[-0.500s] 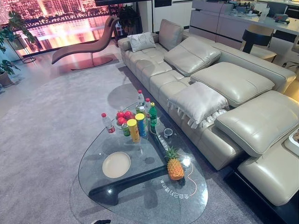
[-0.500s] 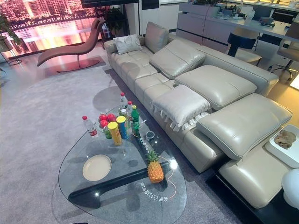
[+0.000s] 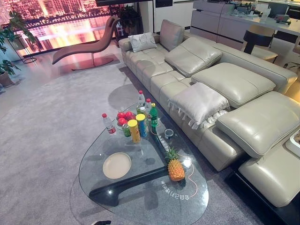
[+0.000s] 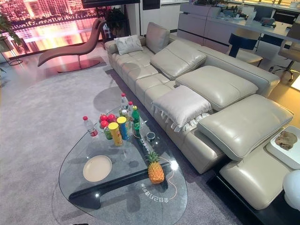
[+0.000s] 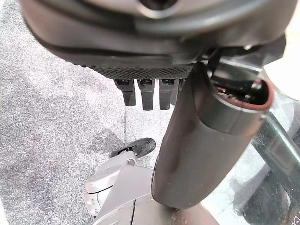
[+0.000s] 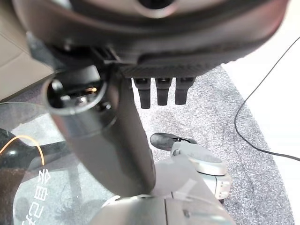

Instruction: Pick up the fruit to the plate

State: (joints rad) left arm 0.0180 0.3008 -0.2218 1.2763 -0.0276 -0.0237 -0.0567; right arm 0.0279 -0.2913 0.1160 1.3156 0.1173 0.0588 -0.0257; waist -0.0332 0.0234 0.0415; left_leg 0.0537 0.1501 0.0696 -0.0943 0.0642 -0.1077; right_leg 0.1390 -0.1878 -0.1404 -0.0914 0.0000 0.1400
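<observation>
An empty cream plate (image 3: 116,165) lies on the left part of the glass coffee table (image 3: 98,154). A pineapple (image 3: 176,169) stands upright near the table's right edge. A pile of red apples (image 3: 123,117) sits at the table's far end, behind the cans. My left hand (image 5: 150,70) hangs beside the table over the grey carpet, fingers straight and holding nothing. My right hand (image 6: 159,65) hangs the same way by the table's near rim, empty and open.
Tall yellow (image 3: 134,131) and blue (image 3: 141,125) cans, a green can, several bottles (image 3: 153,115) and a small glass (image 3: 168,133) crowd the table's far end. A large beige sofa (image 3: 220,89) runs along the right. Grey carpet spreads to the left.
</observation>
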